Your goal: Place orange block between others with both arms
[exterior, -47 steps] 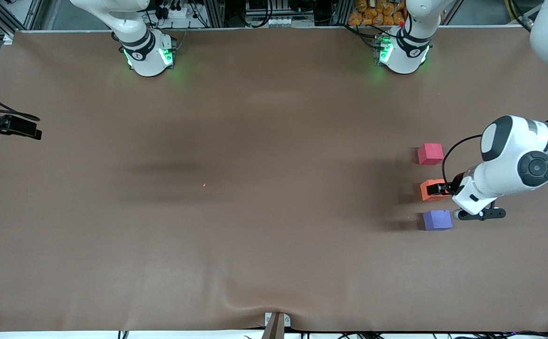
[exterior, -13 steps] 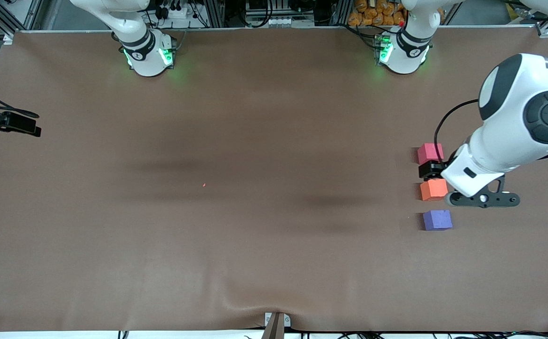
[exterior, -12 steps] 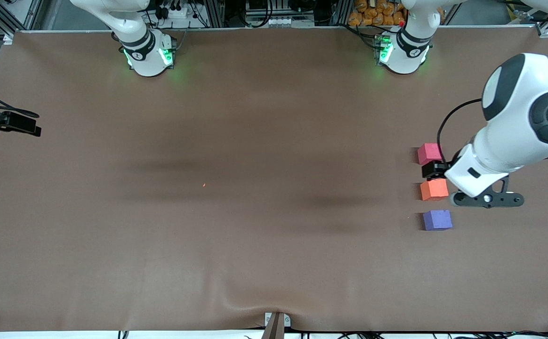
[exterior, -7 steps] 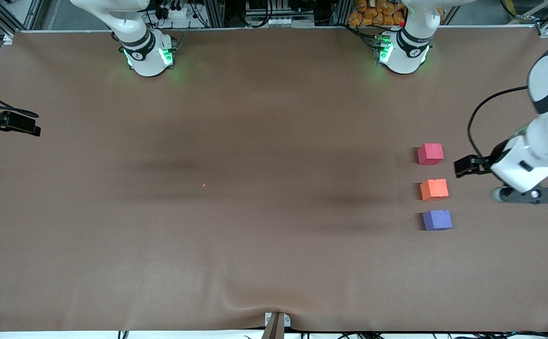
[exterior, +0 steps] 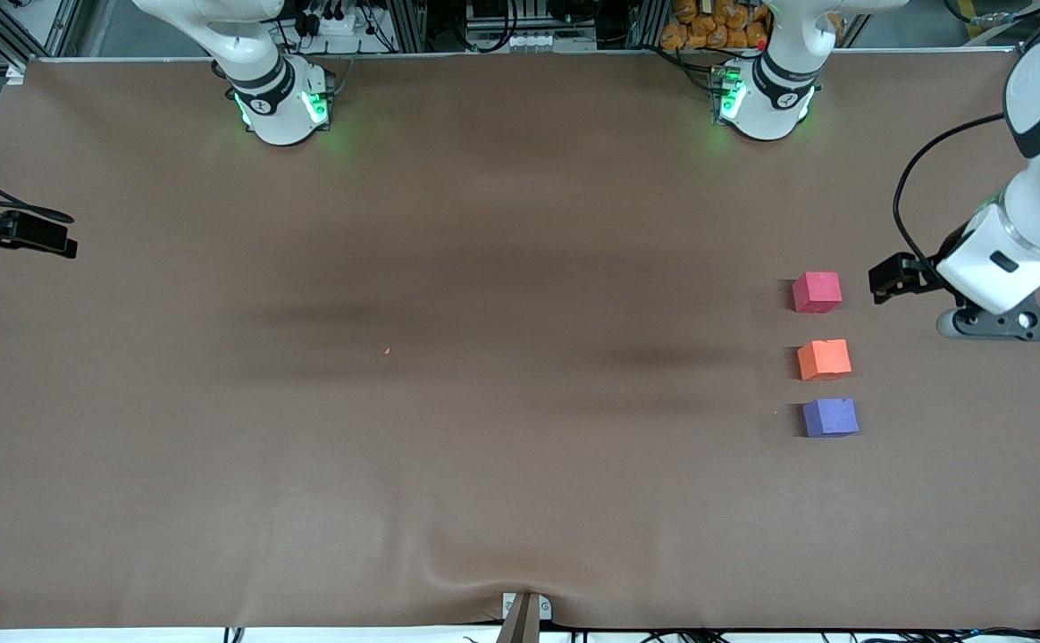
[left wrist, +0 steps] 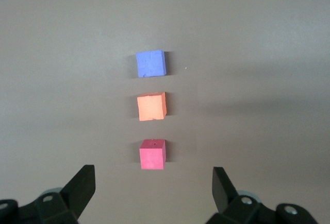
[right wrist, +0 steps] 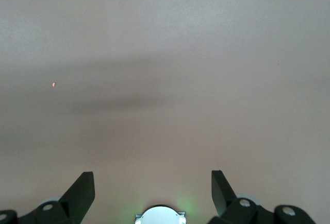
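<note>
3 foam cubes in line on counter [exterior: 502, 464]: orange block [exterior: 824, 359] between pinkish-red cube [exterior: 817, 292] and purple-blue cube [exterior: 830, 417]. Left pincer [exterior: 895, 277] released, now withdrawn clear of the row; right pincer [right wrist: 152, 193] spread, empty, waiting. Placement apparently complete.

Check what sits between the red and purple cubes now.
The orange cube sits between the red cube and the purple cube, apart from both, with bare table in each gap. The front and left wrist views both show it.
</note>
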Action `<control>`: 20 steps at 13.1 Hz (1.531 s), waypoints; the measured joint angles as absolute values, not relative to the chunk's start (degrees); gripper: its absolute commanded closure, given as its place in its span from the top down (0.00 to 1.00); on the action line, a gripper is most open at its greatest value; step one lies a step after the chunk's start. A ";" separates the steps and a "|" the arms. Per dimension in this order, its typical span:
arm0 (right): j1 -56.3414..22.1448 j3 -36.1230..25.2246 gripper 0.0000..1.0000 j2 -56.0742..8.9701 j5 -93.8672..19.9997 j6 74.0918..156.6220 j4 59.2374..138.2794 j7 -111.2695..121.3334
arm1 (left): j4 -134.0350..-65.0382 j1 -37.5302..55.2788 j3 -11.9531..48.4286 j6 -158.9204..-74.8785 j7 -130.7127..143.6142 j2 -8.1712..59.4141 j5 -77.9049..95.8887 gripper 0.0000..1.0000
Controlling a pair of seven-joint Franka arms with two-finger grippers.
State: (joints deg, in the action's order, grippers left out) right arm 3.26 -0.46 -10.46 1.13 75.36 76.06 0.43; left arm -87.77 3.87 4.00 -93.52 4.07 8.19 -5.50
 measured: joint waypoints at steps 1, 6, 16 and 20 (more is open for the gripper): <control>3.26 -0.46 1.00 -10.46 1.14 75.36 76.06 0.43 | -88.37 3.87 3.91 -93.77 4.10 7.58 -5.50 1.00; 3.26 -0.46 1.00 -10.46 1.15 75.36 76.05 0.43 | -88.89 3.82 3.38 -94.41 4.44 5.91 -5.50 1.00; 3.24 -0.24 1.00 -10.46 1.15 75.36 76.05 0.43 | -90.03 2.89 1.94 -94.14 4.44 3.29 -5.50 1.00; 3.24 -0.25 1.00 -10.46 1.15 75.36 76.05 0.43 | -90.06 2.92 1.94 -94.08 4.45 3.27 -5.50 1.00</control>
State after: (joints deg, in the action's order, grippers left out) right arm 3.24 -0.25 -10.46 1.15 75.36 76.05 0.43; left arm -90.06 2.92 1.94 -94.08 4.45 3.27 -5.50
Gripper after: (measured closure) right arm 0.000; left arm 0.000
